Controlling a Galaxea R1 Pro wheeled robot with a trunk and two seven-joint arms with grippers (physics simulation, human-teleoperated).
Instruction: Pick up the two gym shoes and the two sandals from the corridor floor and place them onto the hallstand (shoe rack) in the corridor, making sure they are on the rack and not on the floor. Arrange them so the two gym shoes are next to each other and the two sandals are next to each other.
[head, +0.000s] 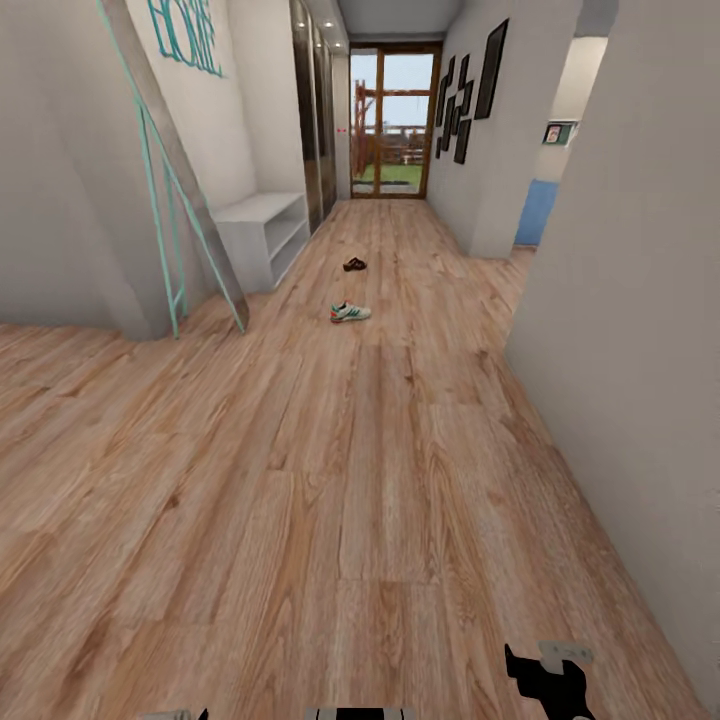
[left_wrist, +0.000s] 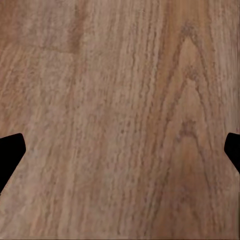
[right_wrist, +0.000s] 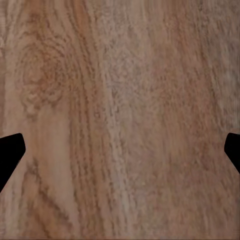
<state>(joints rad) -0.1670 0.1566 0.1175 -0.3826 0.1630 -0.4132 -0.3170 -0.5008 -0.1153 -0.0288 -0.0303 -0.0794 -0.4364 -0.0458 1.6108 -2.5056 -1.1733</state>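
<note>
Where the corridor floor runs toward the glass door, one gym shoe lies on its sole on the planks, white with green stripe, well ahead of the robot. Beyond it, nearer the door, a small dark brown item rests on the floor, probably a sandal; too small to tell whether one or two. Left of both, against the wall, stands a low white two-shelf unit; a teal-edged panel leans nearer the camera on that side. Framed pictures hang on the right wall.

Left pincer: finger tips at the frame's two edges, spread wide, bare floor between. Right pincer: same, tips wide apart over bare floor, holding nothing.
</note>
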